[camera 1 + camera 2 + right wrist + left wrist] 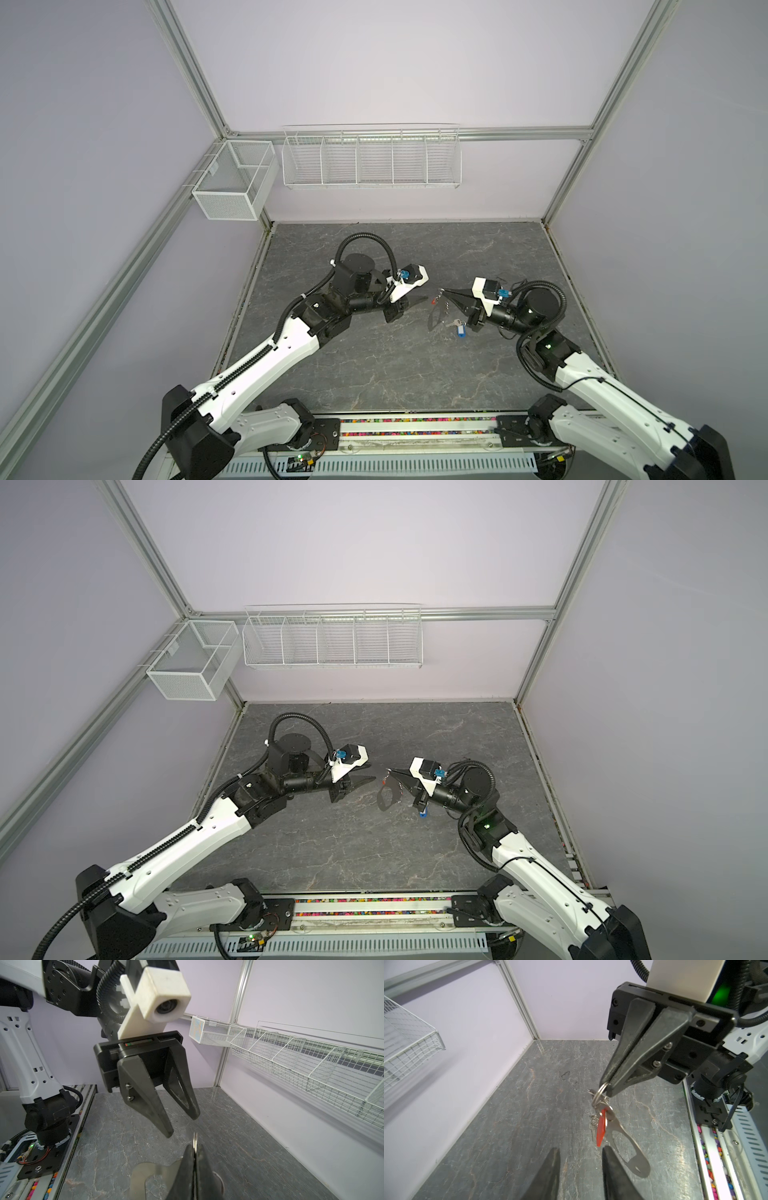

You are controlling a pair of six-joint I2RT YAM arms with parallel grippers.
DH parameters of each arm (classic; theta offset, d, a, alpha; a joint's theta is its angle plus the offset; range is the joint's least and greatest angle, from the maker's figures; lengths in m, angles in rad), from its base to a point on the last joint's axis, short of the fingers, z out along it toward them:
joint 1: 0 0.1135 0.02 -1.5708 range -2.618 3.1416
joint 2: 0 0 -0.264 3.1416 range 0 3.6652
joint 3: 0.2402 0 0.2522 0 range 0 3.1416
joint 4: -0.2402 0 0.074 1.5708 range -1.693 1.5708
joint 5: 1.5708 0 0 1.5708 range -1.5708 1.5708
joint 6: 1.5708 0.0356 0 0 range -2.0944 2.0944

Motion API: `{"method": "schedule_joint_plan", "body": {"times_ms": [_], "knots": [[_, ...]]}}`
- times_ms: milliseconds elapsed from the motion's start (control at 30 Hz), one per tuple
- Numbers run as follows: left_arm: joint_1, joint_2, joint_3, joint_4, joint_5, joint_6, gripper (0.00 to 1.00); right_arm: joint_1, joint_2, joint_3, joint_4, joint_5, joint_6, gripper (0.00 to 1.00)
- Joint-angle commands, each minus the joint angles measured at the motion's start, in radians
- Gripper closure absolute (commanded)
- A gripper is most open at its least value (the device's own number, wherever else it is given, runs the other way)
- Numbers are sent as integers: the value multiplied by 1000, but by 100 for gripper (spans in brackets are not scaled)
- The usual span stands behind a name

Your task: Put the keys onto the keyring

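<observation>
left end effector (181, 1125): released | right end effector (606, 1089): clenched on keyring (636, 1159) (red-tagged key (601, 1130) hanging there) | 1 blue-tagged key (460, 330) on table (374, 365)

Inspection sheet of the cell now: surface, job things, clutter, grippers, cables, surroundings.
Surface: table dark, marbled.
Job's things: keyring hangs from right gripper; red key dangles at its ring; blue key lies on table near it.
Clutter: nothing seen.
Grippers: right gripper shut on keyring's ring; left gripper open, empty, facing it.
Cables: hoses along both arms, clear of keys.
Surroundings: wire baskets on walls.
</observation>
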Motion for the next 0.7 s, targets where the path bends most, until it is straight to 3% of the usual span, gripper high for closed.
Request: {"method": "schedule_joint_plan", "body": {"times_ms": [0,333,667], "knots": [[9,8,45,-22,21,43,69,0,1,-10,68,-41,24,93],[11,66,106,-2,184,53,75,-2,9,-8,85,-90,42,93],[11,86,110,-2,233,55,78,-2,27,6,82,-121,52,93]]}}
